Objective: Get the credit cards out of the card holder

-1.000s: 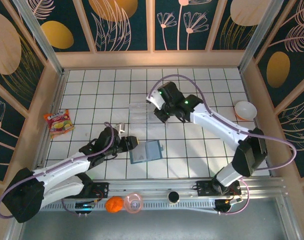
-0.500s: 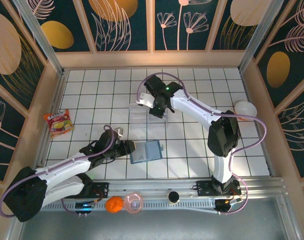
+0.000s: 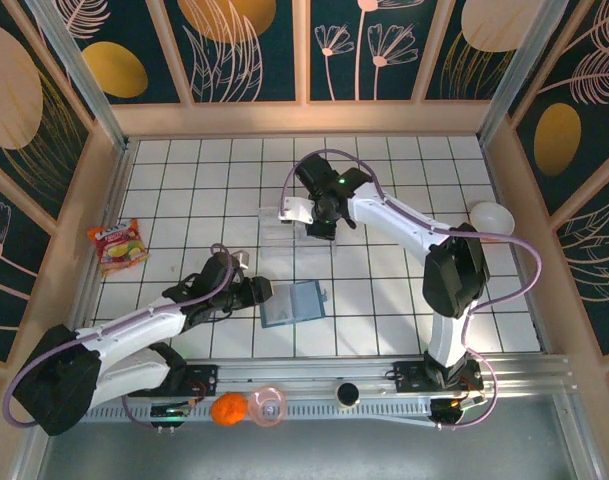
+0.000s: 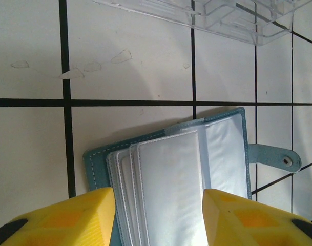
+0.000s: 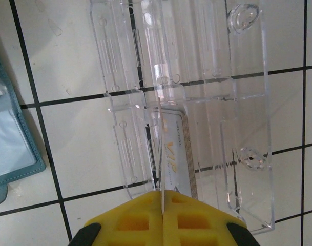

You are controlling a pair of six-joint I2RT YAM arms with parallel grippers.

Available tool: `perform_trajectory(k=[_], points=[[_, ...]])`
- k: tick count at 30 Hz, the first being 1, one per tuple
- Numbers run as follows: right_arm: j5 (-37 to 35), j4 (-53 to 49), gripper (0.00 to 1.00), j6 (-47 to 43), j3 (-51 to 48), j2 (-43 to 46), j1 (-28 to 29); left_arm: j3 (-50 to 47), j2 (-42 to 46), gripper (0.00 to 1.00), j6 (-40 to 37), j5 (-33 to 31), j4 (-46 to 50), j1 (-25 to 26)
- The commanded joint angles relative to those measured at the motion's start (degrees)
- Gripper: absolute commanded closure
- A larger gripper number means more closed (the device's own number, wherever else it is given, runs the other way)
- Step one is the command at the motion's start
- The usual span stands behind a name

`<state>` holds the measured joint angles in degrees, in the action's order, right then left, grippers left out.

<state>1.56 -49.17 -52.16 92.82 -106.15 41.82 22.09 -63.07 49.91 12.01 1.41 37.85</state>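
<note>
Right jaws, fully closed, pinch a thin card [image 5: 159,143] edge-on over the clear tray [image 5: 248,102], where a printed card [image 5: 179,154] already lies. Left jaws stand half open astride the open card holder [image 4: 176,179]; whether its sleeves hold more is unclear.

Left arm [image 3: 124,332] and right arm [image 3: 404,222] carried white link shells with black joint housings. Black base blocks [image 3: 424,376] sat at the six o'clock edge. A lilac cable [image 3: 529,270] ran along each arm. A small green lamp [image 3: 336,183] glowed on the right arm's wrist housing. Left pincer [image 4: 156,205] and right pincer [image 5: 162,215] had yellow moulded fingers with black corner pieces; the right's showed recessed square pockets.
</note>
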Motion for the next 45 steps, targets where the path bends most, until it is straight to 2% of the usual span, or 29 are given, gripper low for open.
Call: perform_trajectory(k=[1, 17, 36, 38, 39, 41, 45], points=[[0.52, 0.65, 1.0, -6.59, -0.62, -0.45, -1.2, 1.5, -0.65, 0.52, -1.24, 0.56, 1.93, -0.49], [1.05, 2.93, 1.0, -11.5, -4.0, -2.29, -2.81, 1.83, -3.72, 0.52, -1.63, -0.05, 2.46, -1.4], [2.74, 6.13, 1.0, -11.76, -4.84, -5.69, -3.0, 1.56, -4.59, 0.52, -1.57, 0.47, 1.34, -1.9], [2.36, 6.73, 0.95, -11.22, -4.92, -5.84, -2.93, 1.4, -4.45, 0.52, -1.57, 0.47, 1.31, -1.9], [2.22, 6.87, 0.88, -11.06, -4.92, -5.88, -2.9, 1.31, -4.52, 0.52, -1.57, 0.56, 1.19, -1.94], [1.95, 8.11, 0.8, -10.49, -5.01, -5.7, -2.79, 1.21, -4.39, 0.52, -1.49, 0.72, 0.97, -1.98], [4.05, 8.09, 0.76, -8.95, -2.89, -4.82, -2.78, 0.85, -3.97, 0.52, -1.23, 0.99, 0.61, -1.98]])
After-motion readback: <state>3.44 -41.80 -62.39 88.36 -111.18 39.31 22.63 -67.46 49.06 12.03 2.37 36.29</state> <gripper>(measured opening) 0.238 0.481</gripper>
